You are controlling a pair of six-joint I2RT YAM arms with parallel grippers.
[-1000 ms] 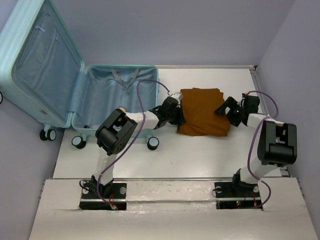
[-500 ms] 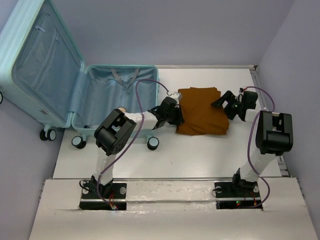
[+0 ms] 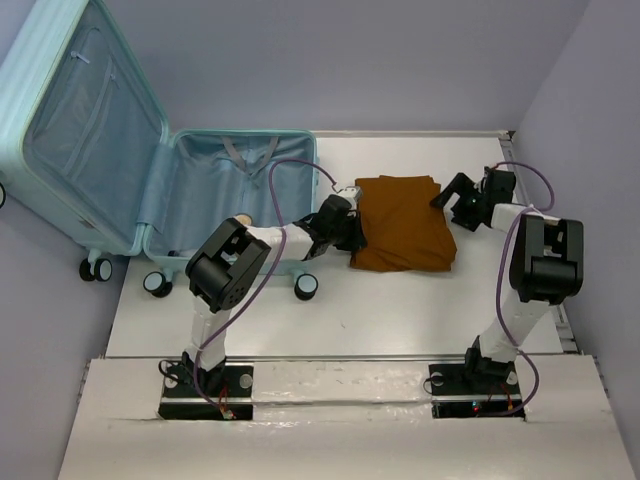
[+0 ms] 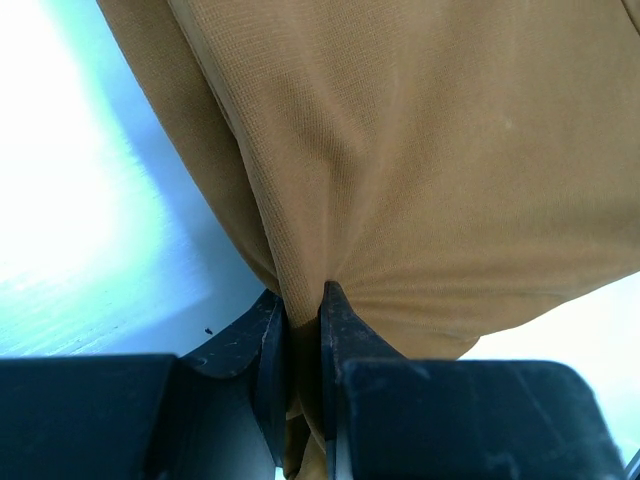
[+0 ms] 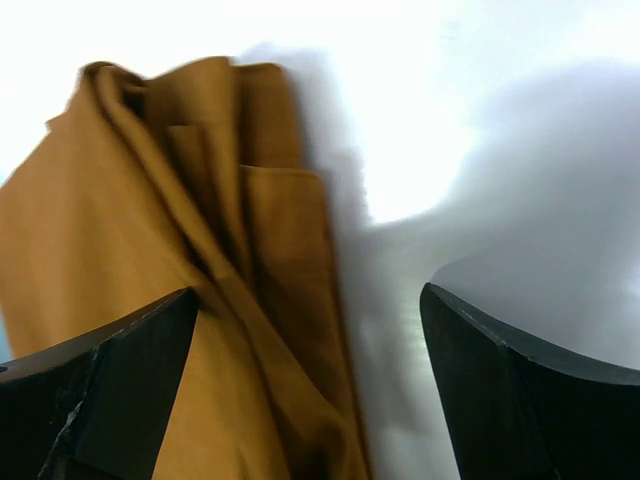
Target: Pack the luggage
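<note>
My two arms are bolted at the near edge of the flat white table [image 3: 400, 320]. A thin purple cable [image 3: 290, 170] loops over my left arm.

My left arm reaches forward and to the right. My left gripper [image 3: 350, 232] is narrowed onto the left edge of a folded mustard-brown fabric garment [image 3: 402, 222]. In the left wrist view my black fingers [image 4: 268, 345] pinch a fold of that cloth between them, and the weave bunches at the pinch. The garment lies flat on the table, right of centre.

My right gripper [image 3: 457, 194] is spread wide and holds nothing. It stands just off the garment's far right corner. In the right wrist view the layered edge of the cloth lies by one finger [image 5: 120, 380], with bare table in the rest of the gap.

Left of the garment, the pale aqua-blue hard-shell suitcase [image 3: 230, 190] lies open on the left part of the table. Its lower half rests flat with the blue fabric lining facing up, close beside my left arm. Small black-and-white caster wheels [image 3: 306, 287] line its near side. Its lid [image 3: 85, 120] stands opened out to the far left, tilted, past the table's edge. I cannot tell what it rests on. Plain lilac walls [image 3: 400, 60] close the scene behind.
</note>
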